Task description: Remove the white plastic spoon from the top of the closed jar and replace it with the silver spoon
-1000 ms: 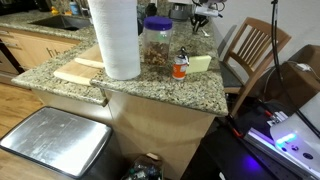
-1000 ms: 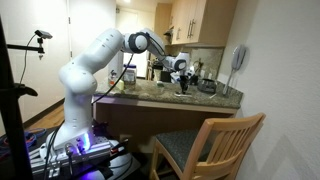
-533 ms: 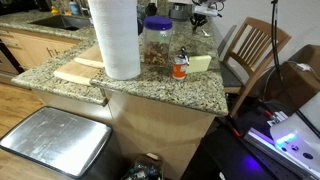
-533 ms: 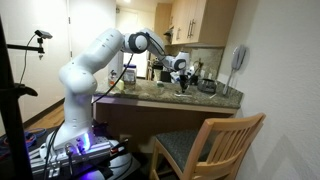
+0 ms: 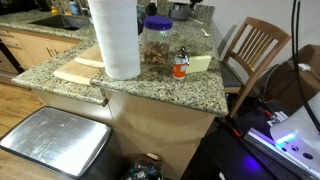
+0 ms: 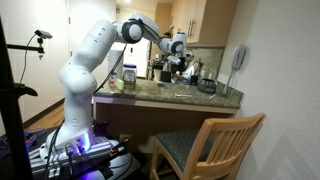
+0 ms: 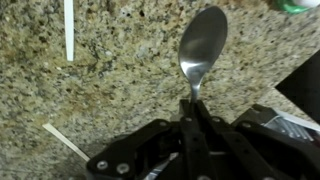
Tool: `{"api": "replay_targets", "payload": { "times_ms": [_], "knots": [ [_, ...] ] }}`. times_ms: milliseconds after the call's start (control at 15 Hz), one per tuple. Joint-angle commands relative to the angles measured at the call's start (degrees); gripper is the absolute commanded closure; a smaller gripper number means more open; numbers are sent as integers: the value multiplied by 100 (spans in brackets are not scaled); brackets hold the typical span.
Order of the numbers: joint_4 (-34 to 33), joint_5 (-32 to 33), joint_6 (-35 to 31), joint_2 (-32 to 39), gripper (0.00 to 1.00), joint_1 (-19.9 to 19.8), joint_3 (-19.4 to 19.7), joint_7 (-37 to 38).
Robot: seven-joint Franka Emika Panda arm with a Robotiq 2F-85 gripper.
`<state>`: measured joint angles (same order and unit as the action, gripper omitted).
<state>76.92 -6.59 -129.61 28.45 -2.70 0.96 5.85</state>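
Note:
My gripper [image 7: 192, 102] is shut on the handle of the silver spoon [image 7: 203, 45], whose bowl hangs above the granite counter [image 7: 120, 80]. In an exterior view the gripper [image 6: 180, 46] is raised well above the counter. The closed jar [image 5: 156, 43], clear with a blue lid and brown contents, stands beside the paper-towel roll; I see nothing on its lid. A thin white strip [image 7: 69, 30] lies flat on the counter in the wrist view; it may be the white plastic spoon, but only a straight part shows.
A tall white paper-towel roll [image 5: 116, 38] stands beside a wooden board [image 5: 78, 70]. A small orange-labelled bottle [image 5: 180, 67] stands near the jar. A thin pale stick [image 7: 65, 140] lies on the counter. A wooden chair [image 5: 252, 48] stands by the counter's end.
The arm has risen and lifted the gripper, with the silver spoon in it, higher above the counter. The gripper has moved up to the top edge of the view that shows the jar.

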Motion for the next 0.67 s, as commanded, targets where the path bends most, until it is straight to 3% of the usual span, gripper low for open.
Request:
{"api": "replay_targets", "payload": {
  "times_ms": [0, 67, 333, 400, 600],
  "knots": [
    [604, -643, 271, -886, 98, -341, -441, -1293],
    [160, -312, 169, -437, 93, -54, -183, -611],
    [376, -536, 279, -796, 93, -182, -291, -1081],
    [413, -537, 277, -794, 98, -188, -293, -1093],
    [720, -893, 235, -1223, 98, -192, -648, -2052]
  ]
}}
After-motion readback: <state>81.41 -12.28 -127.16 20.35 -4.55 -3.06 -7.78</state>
